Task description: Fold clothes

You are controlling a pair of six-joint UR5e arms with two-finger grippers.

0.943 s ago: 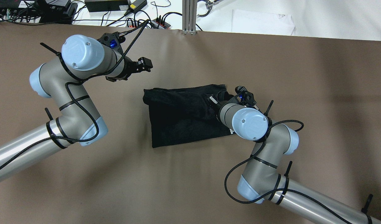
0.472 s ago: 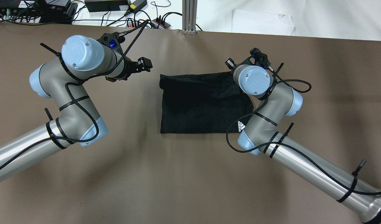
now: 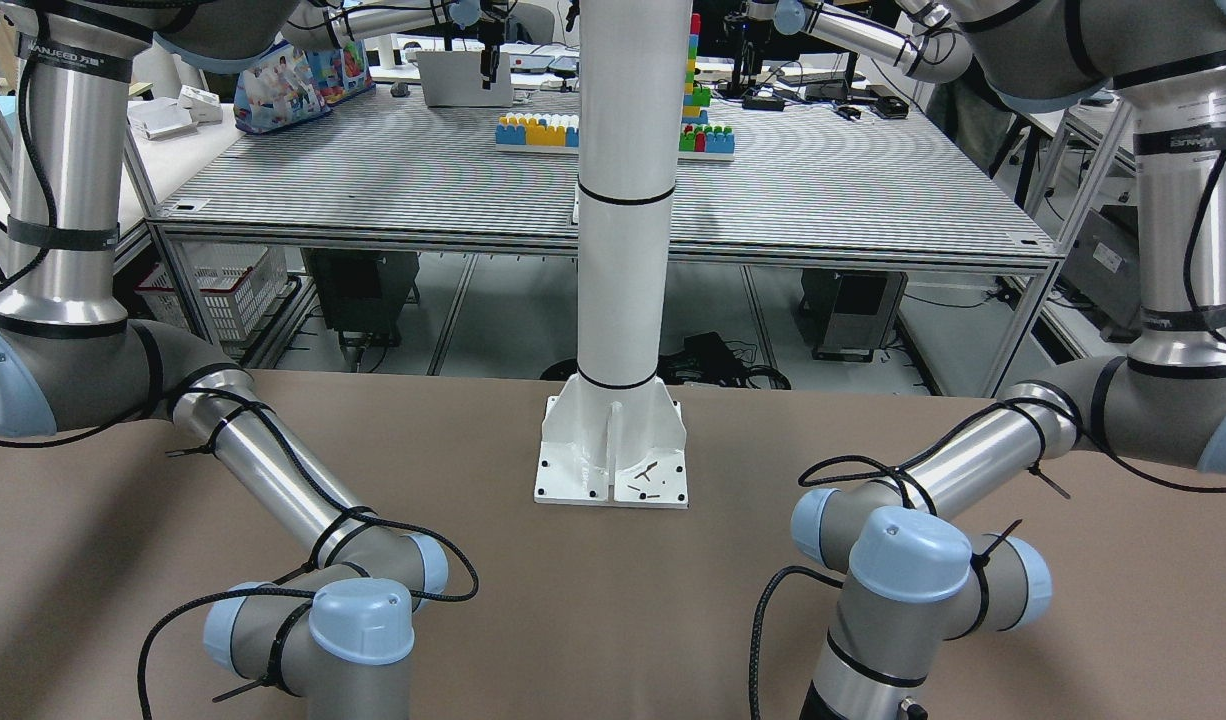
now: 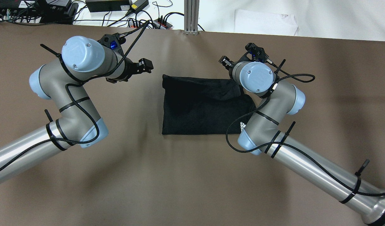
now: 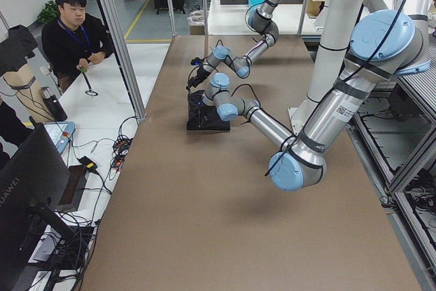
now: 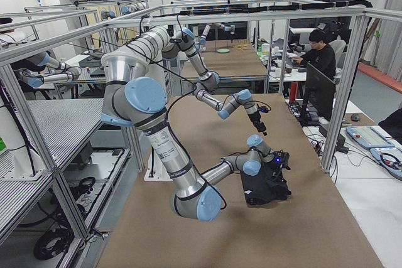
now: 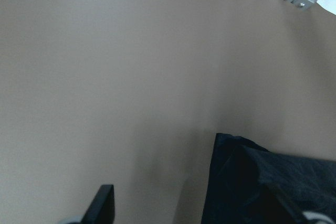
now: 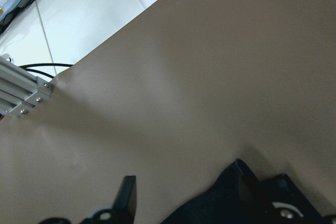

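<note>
The clothes are one black garment lying folded and roughly rectangular at mid-table, with a white logo near its right edge. My right gripper hovers open just beyond the garment's far right corner, holding nothing. In the right wrist view one finger stands wide of the other, with the garment's corner below. My left gripper is open, a little left of the far left corner. The left wrist view shows one finger and that corner. The front-facing view shows neither.
An aluminium post stands at the table's far edge, with cables and power supplies to its left and a white sheet to its right. The white pillar's base plate sits on the robot side. A person sits at a side desk.
My right gripper drew the garment's upper right part rightwards and away, spreading it flat. It then let go and moved slightly beyond the corner, and that edge slackened. The left arm stayed still.
</note>
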